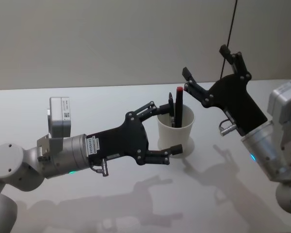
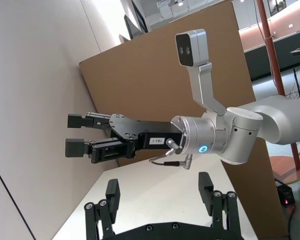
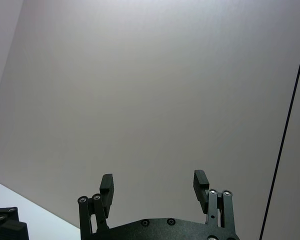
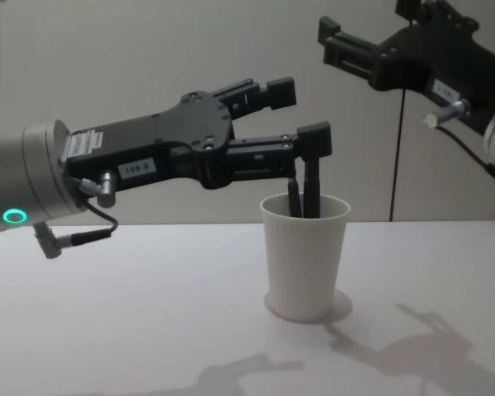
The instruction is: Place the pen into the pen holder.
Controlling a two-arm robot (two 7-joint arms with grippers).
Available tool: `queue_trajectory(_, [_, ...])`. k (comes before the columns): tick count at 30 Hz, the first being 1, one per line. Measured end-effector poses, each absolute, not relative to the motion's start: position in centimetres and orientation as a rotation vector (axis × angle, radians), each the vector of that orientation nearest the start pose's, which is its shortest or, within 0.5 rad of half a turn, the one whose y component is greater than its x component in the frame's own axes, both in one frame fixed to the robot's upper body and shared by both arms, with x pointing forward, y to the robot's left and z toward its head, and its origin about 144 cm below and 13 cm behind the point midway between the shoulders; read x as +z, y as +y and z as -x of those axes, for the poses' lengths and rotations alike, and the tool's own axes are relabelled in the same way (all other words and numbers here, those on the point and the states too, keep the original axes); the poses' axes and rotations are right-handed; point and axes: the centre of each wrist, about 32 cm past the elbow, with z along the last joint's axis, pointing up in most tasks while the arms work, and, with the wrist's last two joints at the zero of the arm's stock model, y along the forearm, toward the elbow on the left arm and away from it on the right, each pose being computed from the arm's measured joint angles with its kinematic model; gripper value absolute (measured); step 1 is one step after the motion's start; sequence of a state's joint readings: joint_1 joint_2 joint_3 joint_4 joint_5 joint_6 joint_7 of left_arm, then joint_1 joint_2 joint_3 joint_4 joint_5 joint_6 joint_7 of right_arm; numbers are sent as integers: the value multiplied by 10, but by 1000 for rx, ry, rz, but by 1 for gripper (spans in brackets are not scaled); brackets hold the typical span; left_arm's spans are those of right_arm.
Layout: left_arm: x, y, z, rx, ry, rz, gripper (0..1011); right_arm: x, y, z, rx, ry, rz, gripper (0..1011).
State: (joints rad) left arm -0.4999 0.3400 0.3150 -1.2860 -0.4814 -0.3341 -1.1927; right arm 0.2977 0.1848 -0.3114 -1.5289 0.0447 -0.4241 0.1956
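Two tools [image 1: 165, 128] [image 1: 203, 60] open, empty, pens [image 1: 178, 108] in cup [image 1: 175, 133]

Looking like a robot lab or test space in an office-type building: a bare white table [image 1: 63, 204] sitting against a plain wall, a big cardboard partition [image 2: 190, 65] standing nearby, monitors and ceiling lights [image 2: 172, 4] showing behind it.

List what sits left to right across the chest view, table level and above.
Left hand, open, black, on its silver arm → white tapered paper cup holding dark pens → right hand, open, black, raised high.
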Motion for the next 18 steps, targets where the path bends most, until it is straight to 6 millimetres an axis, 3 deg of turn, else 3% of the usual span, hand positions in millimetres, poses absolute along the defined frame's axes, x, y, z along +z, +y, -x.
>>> queue_trajectory(18, [1238, 266, -582, 190, -424, 163, 1004, 1228, -188, -514, -1019, -610, -326, 1001])
